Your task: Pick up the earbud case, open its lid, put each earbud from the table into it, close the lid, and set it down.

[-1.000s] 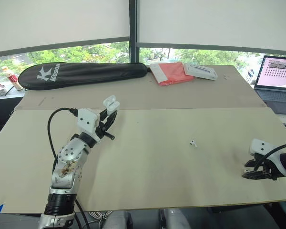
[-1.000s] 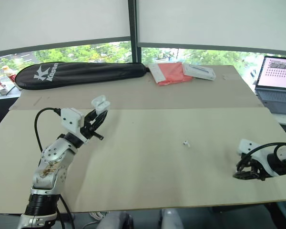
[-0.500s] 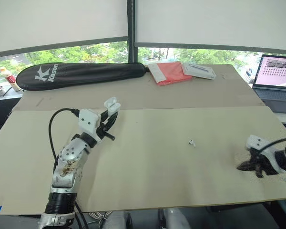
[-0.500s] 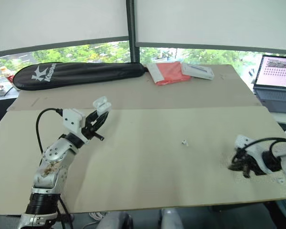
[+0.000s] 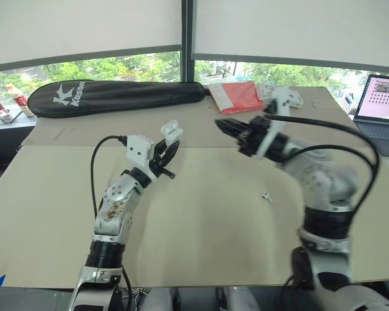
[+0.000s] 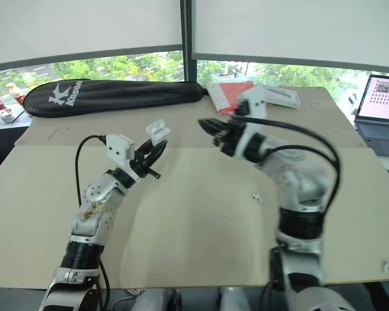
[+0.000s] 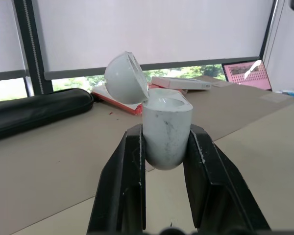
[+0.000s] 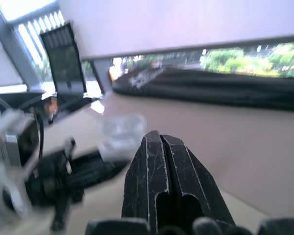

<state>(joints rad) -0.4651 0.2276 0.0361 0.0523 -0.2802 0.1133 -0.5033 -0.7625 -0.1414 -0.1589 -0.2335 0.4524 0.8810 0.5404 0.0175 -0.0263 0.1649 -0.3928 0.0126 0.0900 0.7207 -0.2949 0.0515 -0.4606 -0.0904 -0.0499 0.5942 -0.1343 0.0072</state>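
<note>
**Open earbud case held up in the left tool**

The earbud case [image 7: 166,117] is held up above the counter [image 5: 201,246] by the left tool [image 5: 166,150]. The case is clamped between the two black fingers [image 7: 130,171], one on each side. It is kept upright. Its lid [image 7: 126,78] is tipped back, so the case is open. What is inside the case cannot be seen.

The right tool [image 5: 222,124] is raised in the air just to the right of the case, at about the same height. It is pointed toward the case. Its two fingers [image 8: 149,166] are pressed together. Whether anything small is pinched between them cannot be told. A gap is left between the right tool and the case, so they are not touching.

Two white earbuds are seen lying on the counter. They are to the right of the case and nearer to the robot, well apart from the case.

Behind the case, a long black bag [image 5: 117,97] is laid along the far side of the counter. A red folder [image 5: 240,96] is found behind the case and to its right, with a flat white box [image 6: 286,97] beside it. An open laptop [image 5: 384,97] is seen far to the right of the case.
</note>
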